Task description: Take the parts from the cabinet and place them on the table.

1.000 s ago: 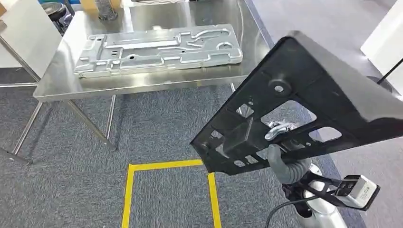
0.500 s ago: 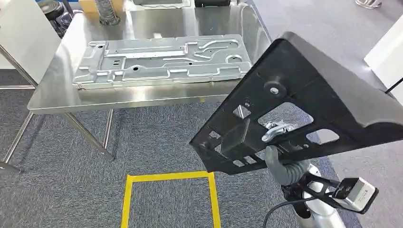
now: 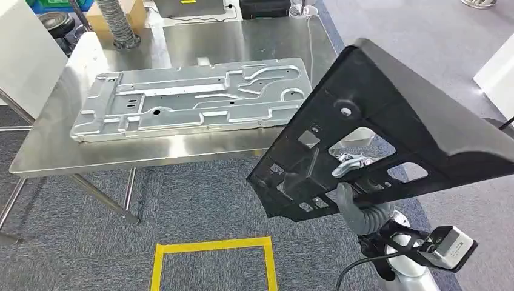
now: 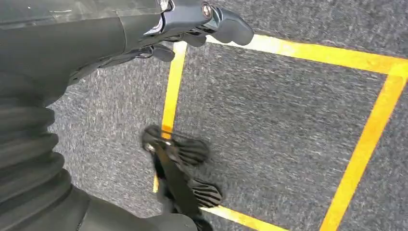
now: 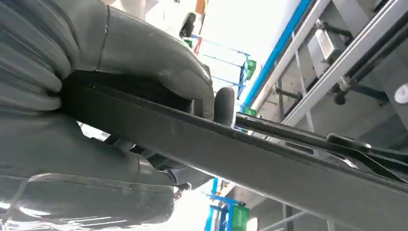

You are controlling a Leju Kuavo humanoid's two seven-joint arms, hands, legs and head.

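Observation:
My right hand (image 3: 356, 203) grips the lower edge of a large black panel part (image 3: 418, 121) and holds it tilted in the air, to the right of the steel table (image 3: 121, 154). In the right wrist view the thumb (image 5: 144, 53) and fingers clamp the black panel's edge (image 5: 250, 159). A long silver stamped plate (image 3: 188, 100) lies flat on the table. My left hand (image 4: 192, 19) hangs over the grey carpet and holds nothing, its fingers loosely apart.
A yellow tape square (image 3: 212, 245) marks the carpet in front of the table. A ribbed grey hose (image 3: 115, 24) and dark devices (image 3: 263, 7) stand at the table's far edge. White panels stand at the left (image 3: 24, 54) and right (image 3: 497, 73).
The whole picture has shifted: the camera has moved towards the table, which now sits lower and nearer. My right hand still holds the black panel in the same pose.

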